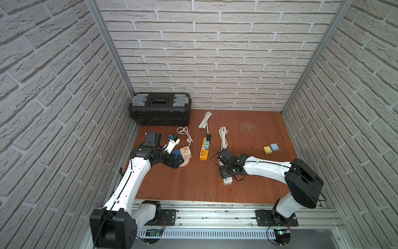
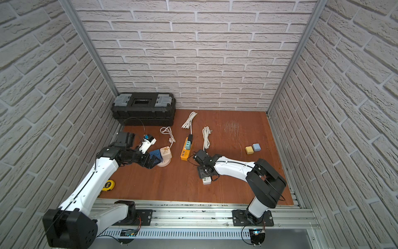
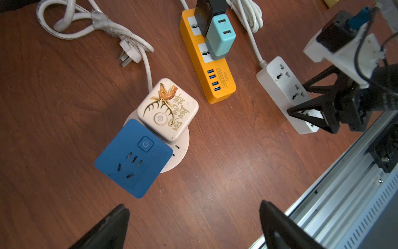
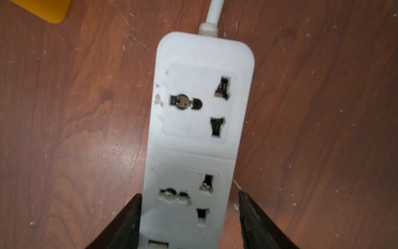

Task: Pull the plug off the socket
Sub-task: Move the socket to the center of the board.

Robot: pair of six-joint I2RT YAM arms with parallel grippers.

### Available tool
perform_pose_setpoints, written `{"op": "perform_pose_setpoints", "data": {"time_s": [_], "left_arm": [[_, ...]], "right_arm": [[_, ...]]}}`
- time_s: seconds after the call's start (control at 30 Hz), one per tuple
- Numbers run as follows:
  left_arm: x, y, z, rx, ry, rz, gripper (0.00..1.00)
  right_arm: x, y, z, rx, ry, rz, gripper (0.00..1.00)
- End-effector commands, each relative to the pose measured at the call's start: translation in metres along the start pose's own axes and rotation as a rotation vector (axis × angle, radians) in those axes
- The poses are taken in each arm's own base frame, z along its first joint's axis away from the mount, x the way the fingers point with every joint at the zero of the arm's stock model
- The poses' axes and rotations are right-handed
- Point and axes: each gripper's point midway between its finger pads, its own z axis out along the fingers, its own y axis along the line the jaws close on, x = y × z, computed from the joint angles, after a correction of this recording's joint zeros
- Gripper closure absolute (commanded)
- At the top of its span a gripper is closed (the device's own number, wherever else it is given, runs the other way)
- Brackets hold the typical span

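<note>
Brown worktop (image 1: 193, 189): task looking barely begun, no plug lifted anywhere, every plug on the sockets seated, the pull itself left to do. Black toolbox (image 1: 160, 107) in back corner, lid down, contents hidden; only container here.

Left pincer (image 3: 192, 212) spread wide, empty, hovering above bare wood just beside blue cube plug (image 3: 133, 159). Right pincer (image 4: 189, 195) about half wide, straddling white strip (image 4: 200, 107), one side touching its edge, thin gap at the opposite side, so not clamped as far as visible. Two sockets of that strip empty in right wrist view; end under the pincer too hidden to call.

Orange strip (image 3: 221, 94) between the other two, carrying black plug (image 3: 206, 13) and teal charger (image 3: 220, 36). Round socket base (image 3: 183, 138) carrying blue cube plug and cream deer-print cube (image 3: 168, 110), side by side, touching. Likely target the blue cube plug, judging by left pincer so near; not certain.

Yellow tape measure (image 2: 108, 185) by left arm. Small yellow block (image 1: 267, 149) and pale blue block (image 1: 274, 147) touching, loose on wood, well apart from the strips.
</note>
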Motion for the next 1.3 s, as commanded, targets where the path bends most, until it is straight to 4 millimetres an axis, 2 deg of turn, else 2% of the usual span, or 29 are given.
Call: {"op": "perform_pose_setpoints", "data": {"time_s": [0.0, 0.07, 0.17, 0.33, 0.6, 0.77, 0.9, 1.1, 1.27], "left_arm": [[-0.002, -0.002, 0.005, 0.026, -0.006, 0.016, 0.02], [-0.003, -0.001, 0.005, 0.016, -0.009, 0.017, 0.02], [-0.001, -0.002, 0.005, 0.018, -0.013, 0.023, 0.02], [-0.001, -0.002, 0.006, 0.02, -0.01, 0.023, 0.02], [-0.001, -0.003, 0.006, 0.025, -0.008, 0.023, 0.02], [0.0, -0.003, 0.006, 0.021, -0.011, 0.023, 0.02], [0.0, -0.002, 0.006, 0.019, -0.009, 0.023, 0.02], [0.0, -0.002, 0.007, 0.022, -0.007, 0.021, 0.02], [0.001, -0.002, 0.007, 0.021, -0.006, 0.022, 0.02]], "right_arm": [[-0.019, 0.003, 0.001, 0.042, -0.044, 0.034, 0.33], [-0.024, 0.0, 0.004, 0.084, -0.04, 0.04, 0.4], [-0.035, -0.011, 0.005, 0.144, -0.049, 0.071, 0.57], [-0.058, -0.034, 0.004, 0.158, -0.067, 0.157, 0.7], [-0.115, -0.073, 0.022, 0.14, -0.053, 0.241, 0.71], [-0.148, -0.086, 0.047, 0.144, -0.021, 0.23, 0.71], [-0.169, -0.097, 0.057, 0.149, -0.019, 0.252, 0.7], [-0.179, -0.12, 0.063, 0.176, -0.012, 0.283, 0.68], [-0.168, -0.135, 0.065, 0.235, 0.011, 0.269, 0.66]]}}
